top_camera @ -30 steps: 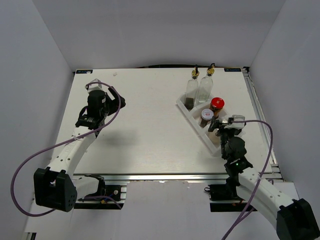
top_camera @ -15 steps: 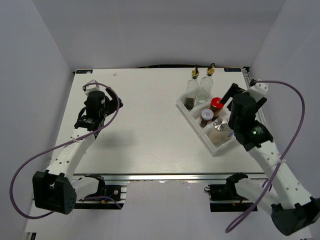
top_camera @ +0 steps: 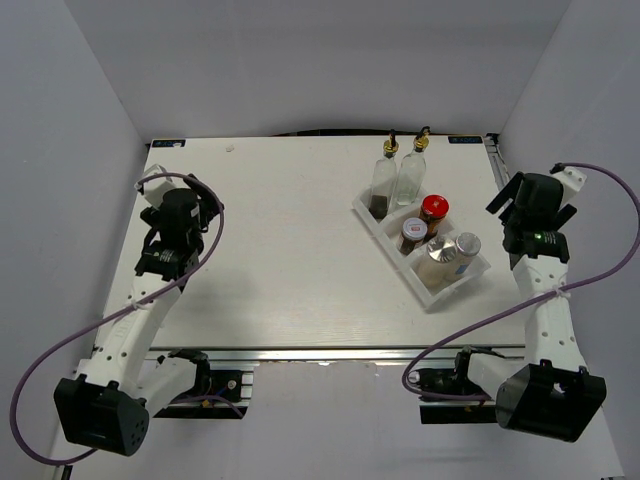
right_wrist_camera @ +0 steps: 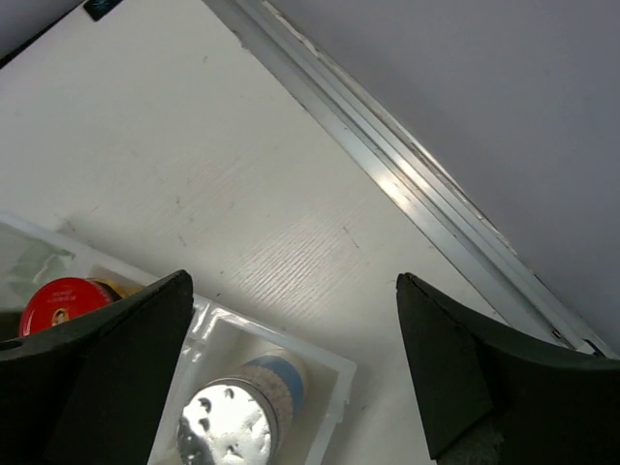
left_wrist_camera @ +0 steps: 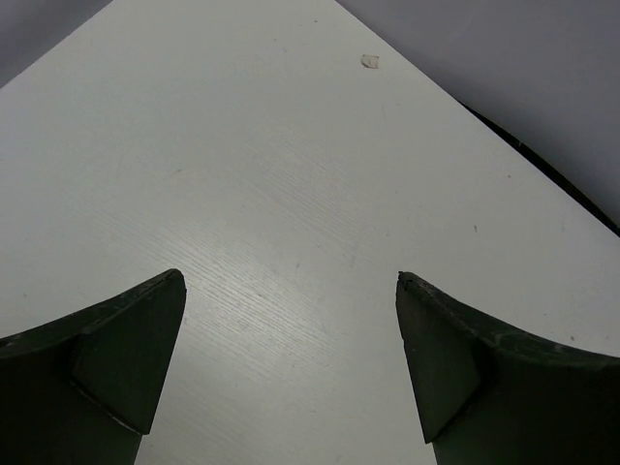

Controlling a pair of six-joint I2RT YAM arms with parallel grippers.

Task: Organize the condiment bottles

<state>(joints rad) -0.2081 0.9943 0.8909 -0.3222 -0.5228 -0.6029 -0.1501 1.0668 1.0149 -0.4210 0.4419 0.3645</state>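
Observation:
All the condiment bottles stand in the white tray (top_camera: 432,297) at the right. Two tall glass bottles (top_camera: 384,180) with gold pourers fill the far end. The red-lidded jar (top_camera: 434,208) and a silver-lidded shaker (top_camera: 412,233) stand in the middle. The cream bottle (top_camera: 438,260) and the second shaker (top_camera: 466,245) are at the near end. My right gripper (top_camera: 535,195) is open and empty, to the right of the tray. Its wrist view shows the shaker (right_wrist_camera: 232,434), the red lid (right_wrist_camera: 60,302) and the open gripper (right_wrist_camera: 293,281). My left gripper (top_camera: 183,190) is open and empty at the far left, over bare table (left_wrist_camera: 291,281).
A metal rail (right_wrist_camera: 417,184) runs along the table's right edge, close to my right gripper. A small white scrap (left_wrist_camera: 369,61) lies near the far-left edge. Grey walls enclose the table on three sides.
My right gripper has left the near tray compartment, leaving the shaker standing there, and swung out to the right. My left arm has drawn back further left.

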